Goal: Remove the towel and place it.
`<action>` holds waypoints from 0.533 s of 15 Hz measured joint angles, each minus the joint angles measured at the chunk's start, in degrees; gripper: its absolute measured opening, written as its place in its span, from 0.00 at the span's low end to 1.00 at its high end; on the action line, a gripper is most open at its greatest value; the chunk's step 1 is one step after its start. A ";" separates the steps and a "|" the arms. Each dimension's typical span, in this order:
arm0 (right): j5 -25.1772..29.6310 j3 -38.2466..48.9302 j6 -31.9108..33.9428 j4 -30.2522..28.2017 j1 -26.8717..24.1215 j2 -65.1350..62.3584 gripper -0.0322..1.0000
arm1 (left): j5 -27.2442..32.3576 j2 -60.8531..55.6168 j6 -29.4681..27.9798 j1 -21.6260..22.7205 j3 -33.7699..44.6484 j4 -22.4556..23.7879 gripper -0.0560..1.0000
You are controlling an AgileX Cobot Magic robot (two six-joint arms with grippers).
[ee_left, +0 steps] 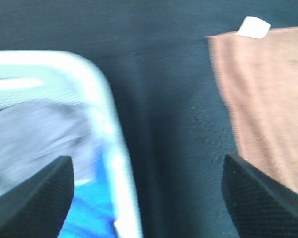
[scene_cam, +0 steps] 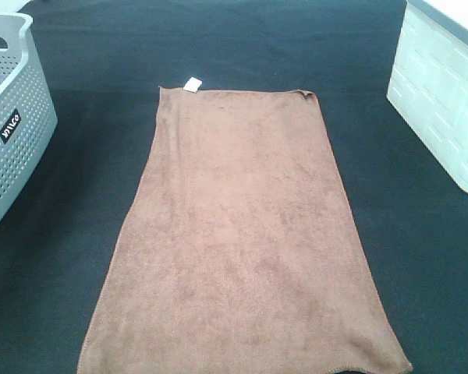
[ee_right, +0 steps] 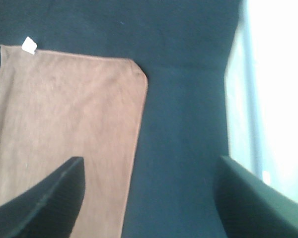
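The brown plush towel (scene_cam: 242,234) lies flat and spread out on the black tablecloth, long side running front to back, with a small white tag (scene_cam: 192,84) at its far left corner. No gripper shows in the exterior high view. In the left wrist view my left gripper (ee_left: 146,198) is open above the black cloth, between the basket and the towel's left edge (ee_left: 268,99); the tag (ee_left: 253,27) shows there too. In the right wrist view my right gripper (ee_right: 149,198) is open over the towel's right edge (ee_right: 64,124), holding nothing.
A grey perforated laundry basket (scene_cam: 12,117) stands at the left edge, its white rim (ee_left: 104,109) close to my left gripper. A white bin (scene_cam: 444,93) stands at the right edge and shows beside my right gripper (ee_right: 273,89). Black tablecloth (scene_cam: 86,195) surrounds the towel.
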 joint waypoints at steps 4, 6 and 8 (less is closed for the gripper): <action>1.60 9.00 1.26 -1.09 -0.06 -10.66 0.68 | 0.06 -10.60 0.17 3.55 16.04 -0.06 0.77; 1.72 21.20 1.38 -1.03 -0.06 -20.63 0.68 | -0.34 -20.51 0.74 3.84 31.40 0.29 0.77; 1.83 34.55 1.32 -0.86 -0.06 -33.86 0.68 | -3.67 -32.20 -0.63 3.84 45.66 0.23 0.77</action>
